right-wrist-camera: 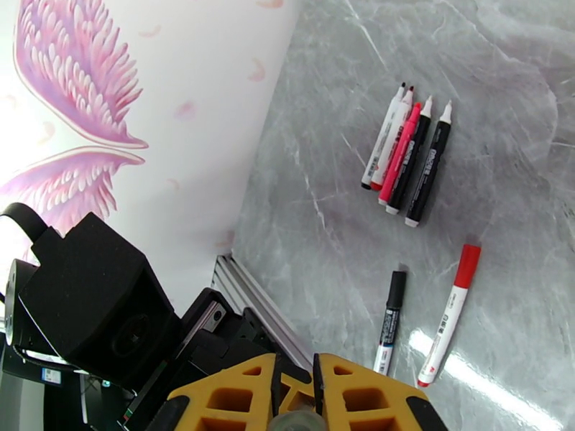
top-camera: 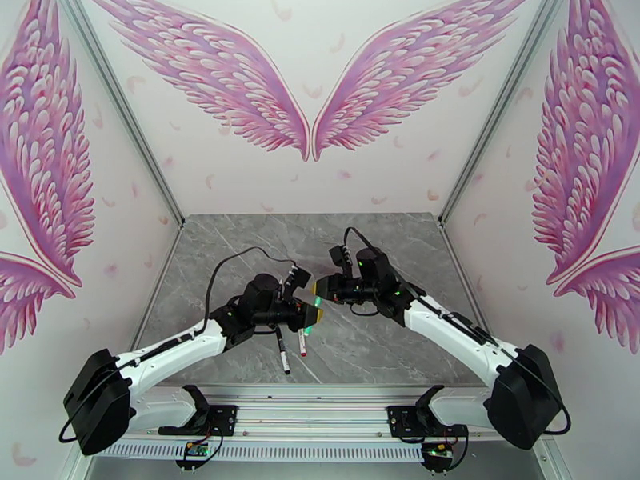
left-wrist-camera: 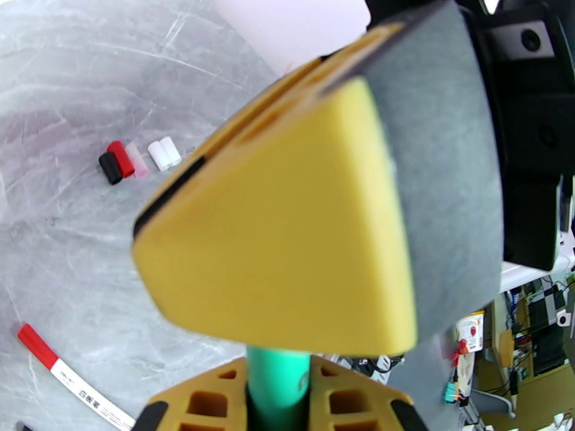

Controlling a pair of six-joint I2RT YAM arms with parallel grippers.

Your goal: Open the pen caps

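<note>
Left claw (left-wrist-camera: 277,405) grips the green pen's barrel, and I see my right claw (right-wrist-camera: 296,393) closed on its cap end, both raised above the surface (right-wrist-camera: 503,102). Just beside the red-capped pen (right-wrist-camera: 447,319) lies a black-capped pen (right-wrist-camera: 389,326); five uncapped pens (right-wrist-camera: 406,159) sit farther from it, and five loose caps (left-wrist-camera: 136,159) lie well apart from it.

Left gripper (left-wrist-camera: 277,405) clamped on a green pen barrel. Far up-left of it, five loose caps (left-wrist-camera: 136,161) lie in a row; a red-capped pen (left-wrist-camera: 66,378) lies to its left.
</note>
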